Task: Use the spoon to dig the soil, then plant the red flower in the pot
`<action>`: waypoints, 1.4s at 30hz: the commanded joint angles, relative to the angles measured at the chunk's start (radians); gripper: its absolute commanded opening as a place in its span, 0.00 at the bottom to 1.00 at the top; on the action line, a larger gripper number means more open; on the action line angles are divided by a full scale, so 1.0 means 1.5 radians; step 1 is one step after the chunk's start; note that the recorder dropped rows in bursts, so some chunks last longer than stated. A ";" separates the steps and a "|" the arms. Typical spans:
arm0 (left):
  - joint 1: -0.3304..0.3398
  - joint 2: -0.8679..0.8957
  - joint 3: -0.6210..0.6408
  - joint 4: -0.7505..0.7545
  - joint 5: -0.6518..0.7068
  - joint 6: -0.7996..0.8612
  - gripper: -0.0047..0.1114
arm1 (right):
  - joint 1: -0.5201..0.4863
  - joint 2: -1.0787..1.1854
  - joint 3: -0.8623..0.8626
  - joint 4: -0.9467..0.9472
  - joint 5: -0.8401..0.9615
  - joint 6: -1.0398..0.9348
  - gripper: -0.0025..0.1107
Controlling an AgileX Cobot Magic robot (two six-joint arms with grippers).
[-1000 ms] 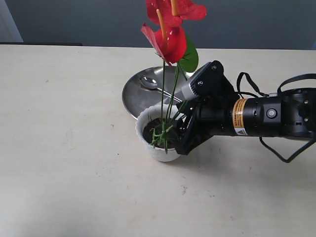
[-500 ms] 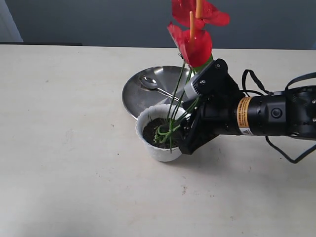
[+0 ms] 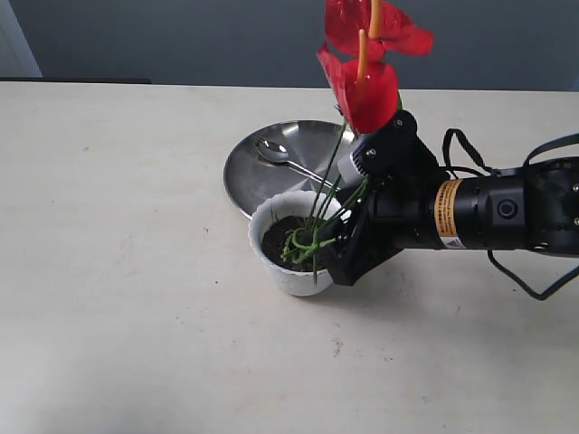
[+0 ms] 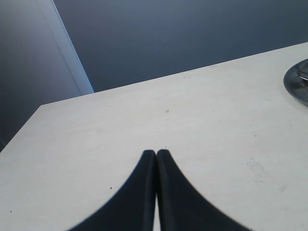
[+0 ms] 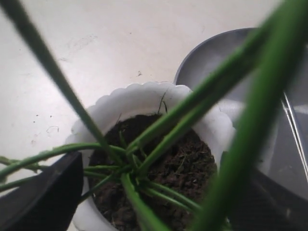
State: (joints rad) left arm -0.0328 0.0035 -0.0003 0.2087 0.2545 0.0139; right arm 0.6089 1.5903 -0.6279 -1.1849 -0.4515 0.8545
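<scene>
On pale table (image 3: 136, 271); steel plate (image 3: 249, 172); dark wall (image 3: 181, 36) behind.

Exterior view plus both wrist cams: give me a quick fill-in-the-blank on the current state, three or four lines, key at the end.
1. The spoon lies on the steel ____.
2. The red flower has its stems in the white ____.
3. The soil in the pot is dark ____.
4. The left gripper has its jaws ____.

Missing words: plate; pot; brown; shut

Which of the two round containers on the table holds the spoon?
The flat steel plate behind the white pot holds the spoon; the pot holds soil and flower stems instead.
</scene>
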 commanded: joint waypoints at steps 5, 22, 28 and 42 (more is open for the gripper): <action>0.000 -0.002 0.000 -0.003 -0.007 -0.002 0.04 | -0.001 0.003 0.010 -0.046 0.024 0.026 0.68; 0.000 -0.002 0.000 -0.003 -0.007 -0.002 0.04 | -0.001 0.003 0.010 -0.026 -0.007 0.026 0.53; 0.000 -0.002 0.000 -0.003 -0.007 -0.002 0.04 | -0.001 0.003 0.010 -0.025 -0.007 0.032 0.52; 0.000 -0.002 0.000 -0.003 -0.007 -0.002 0.04 | -0.001 0.007 0.010 -0.024 -0.018 0.046 0.30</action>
State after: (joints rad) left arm -0.0328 0.0035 -0.0003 0.2087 0.2545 0.0139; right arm 0.6089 1.5887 -0.6195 -1.2176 -0.5095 0.9215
